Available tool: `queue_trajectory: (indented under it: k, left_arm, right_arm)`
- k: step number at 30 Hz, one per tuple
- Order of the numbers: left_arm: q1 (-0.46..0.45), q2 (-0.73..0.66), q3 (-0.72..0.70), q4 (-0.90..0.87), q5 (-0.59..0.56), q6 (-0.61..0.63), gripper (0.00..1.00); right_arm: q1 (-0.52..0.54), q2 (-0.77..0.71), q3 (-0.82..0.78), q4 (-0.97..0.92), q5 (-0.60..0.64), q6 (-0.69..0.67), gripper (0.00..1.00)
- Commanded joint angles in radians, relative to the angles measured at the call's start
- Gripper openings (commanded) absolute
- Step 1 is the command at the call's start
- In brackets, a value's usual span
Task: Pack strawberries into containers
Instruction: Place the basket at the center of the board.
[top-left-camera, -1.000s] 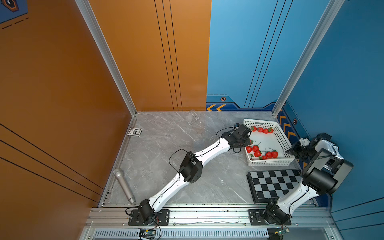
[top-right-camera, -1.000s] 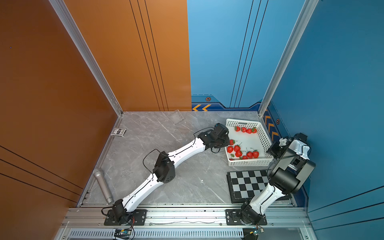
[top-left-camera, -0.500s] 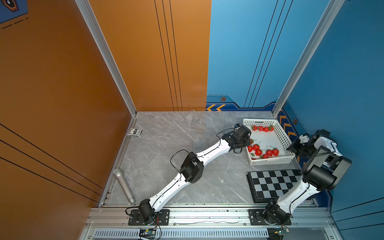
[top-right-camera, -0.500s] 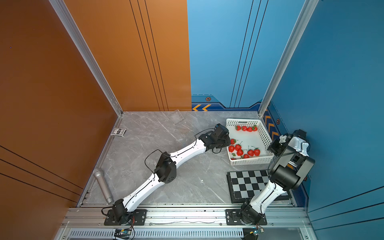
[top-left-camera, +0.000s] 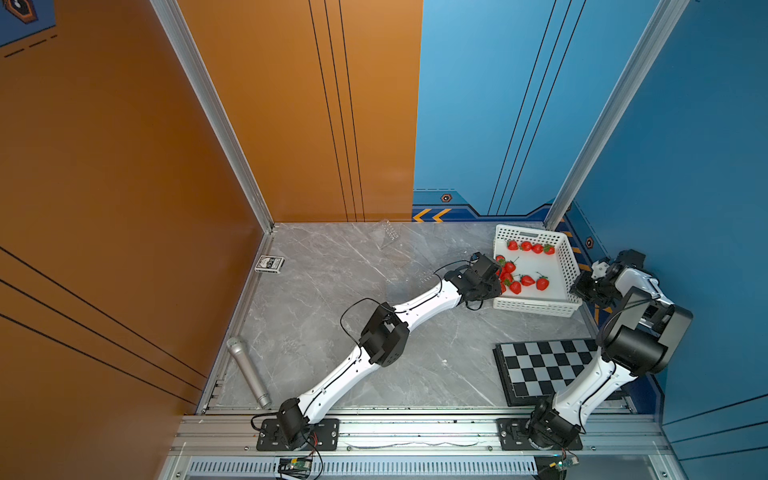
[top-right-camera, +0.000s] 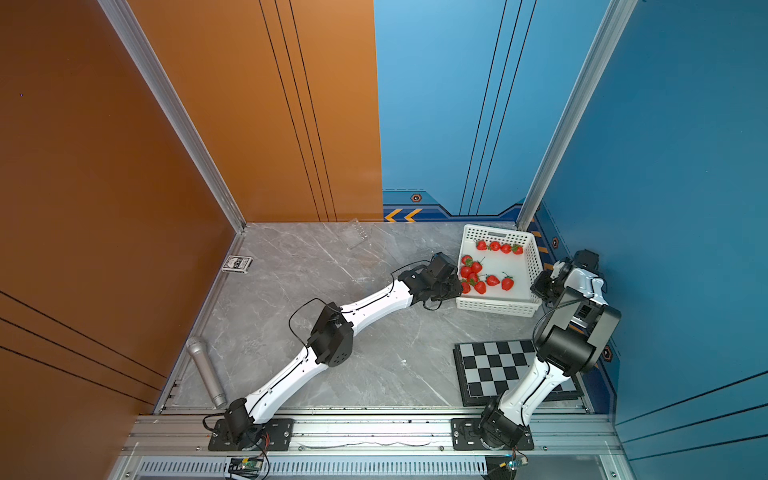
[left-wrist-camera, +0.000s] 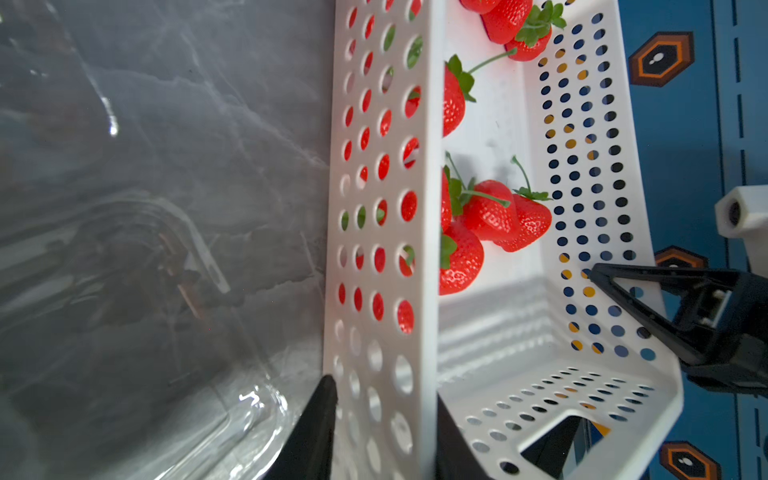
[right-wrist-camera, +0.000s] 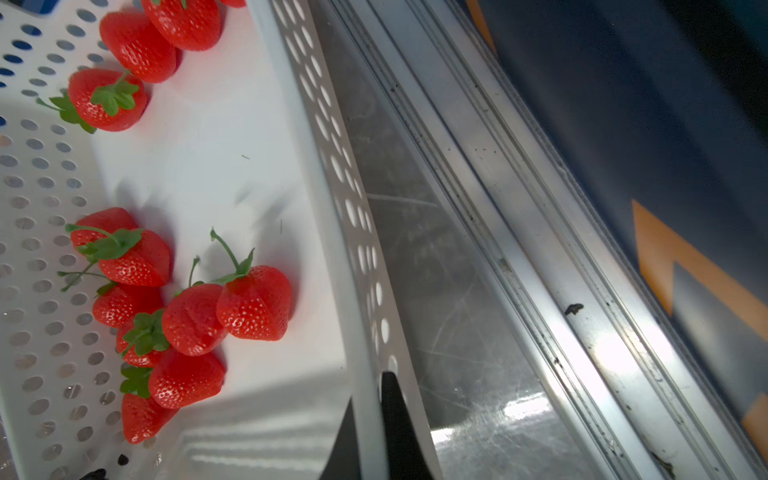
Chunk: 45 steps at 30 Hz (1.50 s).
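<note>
Several red strawberries (top-left-camera: 525, 280) (top-right-camera: 492, 280) lie in a white perforated basket (top-left-camera: 536, 305) at the back right of the table. My left gripper (top-left-camera: 494, 286) (left-wrist-camera: 384, 388) straddles the basket's left wall, open, with one finger outside and one inside. My right gripper (top-left-camera: 578, 286) (right-wrist-camera: 370, 390) is shut on the basket's right wall. The berries (left-wrist-camera: 490, 212) (right-wrist-camera: 253, 303) bunch toward the left wall, and a row of them lies at the far end (top-left-camera: 530, 246). Clear containers sit left of the basket: one (top-left-camera: 388, 237) by the back wall, one (left-wrist-camera: 232, 428) beside my left fingers.
A chessboard (top-left-camera: 544, 365) lies at the front right, under the right arm. A silver microphone (top-left-camera: 249, 374) rests along the left edge and a card deck (top-left-camera: 269, 264) sits at the back left. Blue and orange walls close in three sides.
The basket, held up between both grippers a second ago, has come down onto the table and looks smaller. Both grippers sank with it, and the strawberries shifted slightly.
</note>
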Motion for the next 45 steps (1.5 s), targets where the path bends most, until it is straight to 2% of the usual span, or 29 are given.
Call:
queue_trajectory:
  k: [1, 6, 13, 19, 23, 31, 35, 36, 37, 38, 45]
  left_arm:
    - [0.008, -0.023, -0.026, -0.092, 0.034, 0.014, 0.31]
    - [0.002, -0.079, -0.086, -0.092, 0.01, 0.041, 0.31]
    - [-0.007, -0.122, -0.166, -0.093, 0.035, 0.036, 0.28]
    - [-0.034, -0.137, -0.196, -0.108, 0.049, 0.04, 0.24]
    - [-0.046, -0.149, -0.216, -0.136, 0.049, 0.044, 0.23]
    - [-0.065, -0.244, -0.356, -0.135, 0.012, 0.043, 0.23]
    - [-0.063, -0.285, -0.404, -0.136, -0.024, 0.048, 0.41]
    - [-0.062, -0.294, -0.41, -0.135, -0.035, 0.053, 0.47]
    - [-0.059, -0.303, -0.412, -0.136, -0.047, 0.062, 0.57]
    - [-0.057, -0.311, -0.414, -0.135, -0.057, 0.071, 0.6]
    - [-0.047, -0.354, -0.426, -0.135, -0.123, 0.111, 0.65]
  right_arm:
    - [0.028, 0.034, 0.022, -0.065, 0.067, 0.039, 0.0]
    - [0.052, 0.019, 0.007, -0.097, 0.1, -0.017, 0.0]
    - [0.086, 0.013, 0.023, -0.179, 0.186, -0.042, 0.01]
    - [0.083, 0.007, 0.048, -0.226, 0.256, -0.013, 0.1]
    - [0.083, 0.001, 0.055, -0.236, 0.258, 0.009, 0.25]
    - [0.105, -0.013, 0.08, -0.238, 0.235, 0.051, 0.53]
    - [0.134, -0.02, 0.105, -0.237, 0.258, 0.056, 0.62]
    - [0.141, -0.022, 0.11, -0.236, 0.263, 0.055, 0.62]
    - [0.148, -0.025, 0.114, -0.232, 0.269, 0.05, 0.63]
    - [0.155, -0.03, 0.117, -0.226, 0.279, 0.05, 0.63]
    - [0.195, -0.076, 0.111, -0.165, 0.351, 0.047, 0.65]
